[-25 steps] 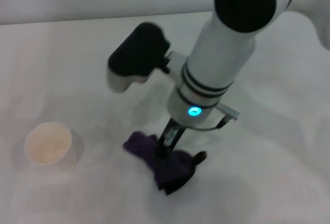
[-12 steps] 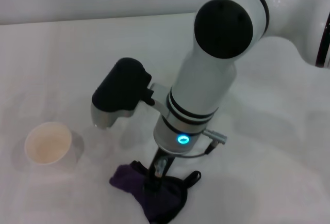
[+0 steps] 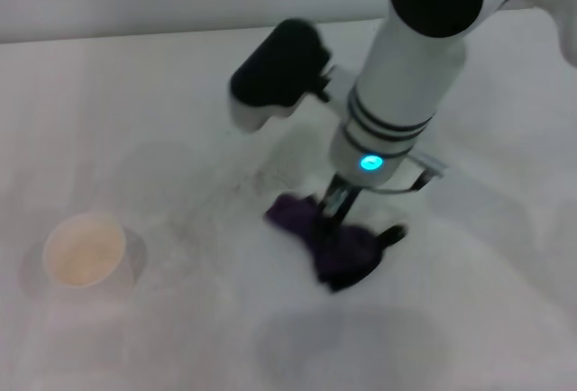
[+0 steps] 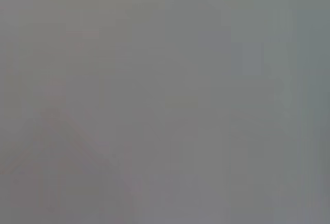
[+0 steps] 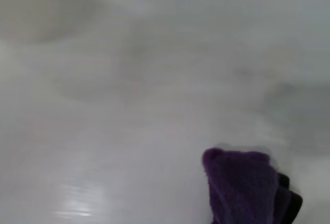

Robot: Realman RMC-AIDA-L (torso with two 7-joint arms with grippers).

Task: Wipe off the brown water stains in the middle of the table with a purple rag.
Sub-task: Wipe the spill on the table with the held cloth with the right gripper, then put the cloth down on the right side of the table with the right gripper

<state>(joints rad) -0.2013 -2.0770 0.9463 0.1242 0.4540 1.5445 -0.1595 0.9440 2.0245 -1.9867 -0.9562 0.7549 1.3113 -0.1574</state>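
One arm works: the right gripper [image 3: 330,213] is clamped on the purple rag [image 3: 335,245], pressing it against the table [image 3: 162,121]. Well apart stands a cream cup [image 3: 85,250].

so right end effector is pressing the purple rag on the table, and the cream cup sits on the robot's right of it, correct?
Not quite. The head view shows the cream cup on the robot's left of the purple rag, not its right. The rest holds: the right end effector presses the rag onto the table.
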